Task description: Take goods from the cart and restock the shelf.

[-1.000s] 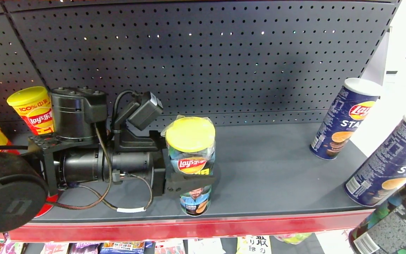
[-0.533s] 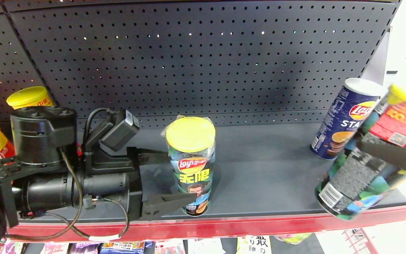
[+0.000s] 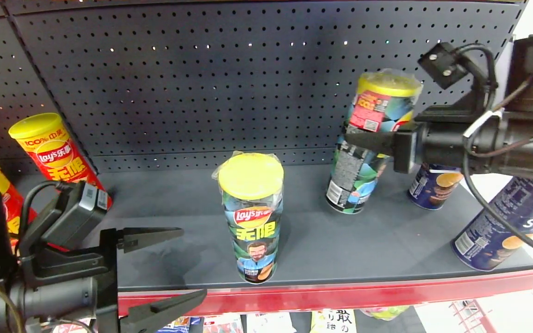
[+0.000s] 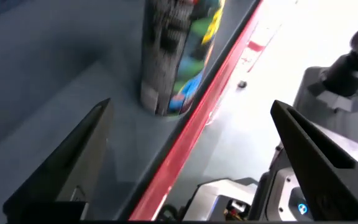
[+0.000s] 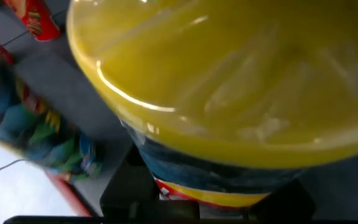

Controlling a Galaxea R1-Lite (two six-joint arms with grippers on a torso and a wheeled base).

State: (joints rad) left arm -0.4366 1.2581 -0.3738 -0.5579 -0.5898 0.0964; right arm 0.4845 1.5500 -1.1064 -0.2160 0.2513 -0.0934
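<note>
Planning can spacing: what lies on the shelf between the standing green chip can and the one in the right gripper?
Nothing: the head view shows bare grey shelf between the standing chip can and the tilted can in the right gripper.

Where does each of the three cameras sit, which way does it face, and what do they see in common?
Head view: on the robot's head, looking forward and down at the shelf; left gripper low on the left, jaws open; right gripper holding a tilted can.
Left wrist view: on the left wrist, looking between its open jaws at the standing can by the shelf's red edge.
Right wrist view: on the right wrist, looking onto the tilted can's yellow lid.
Shared: all three show the standing can.
</note>
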